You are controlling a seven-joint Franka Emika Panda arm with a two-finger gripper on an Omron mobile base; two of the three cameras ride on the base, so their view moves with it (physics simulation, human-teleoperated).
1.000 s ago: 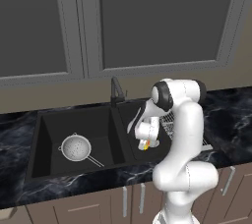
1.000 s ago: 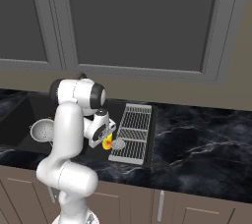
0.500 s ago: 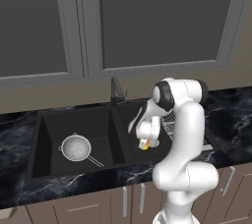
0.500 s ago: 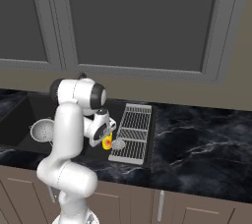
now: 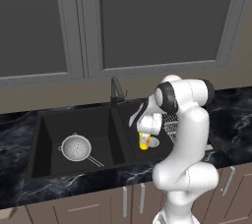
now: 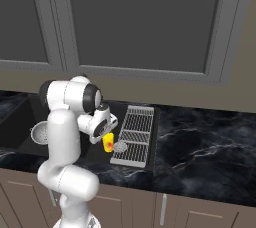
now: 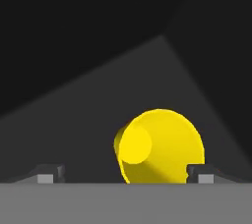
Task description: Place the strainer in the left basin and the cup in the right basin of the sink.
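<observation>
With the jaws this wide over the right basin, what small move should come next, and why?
Probably a straight lift out. The gripper stands open with only one fingertip wide of the cup, which sits low in the right basin, and the strainer already lies in the left basin.

Flat, even rendered light across both base views, no single lamp to pick out and no hard cast shadows on the countertop (image 5: 231, 120). The sink (image 5: 78, 142) reads as the darkest patch, its matte black walls swallowing detail, and right of it the drying rack (image 6: 134, 134) shows crisp bars with a little jagged aliasing. The marbled veins beside the sink stay sharp, no glare on them. The strainer (image 5: 76, 148) inside the sink picks up a soft pale sheen. In the hand view the cup (image 7: 160, 148) glows bright yellow, shaded darker along its lower side, against dim grey planes with clean edges. No blur, no bending at the borders.
</observation>
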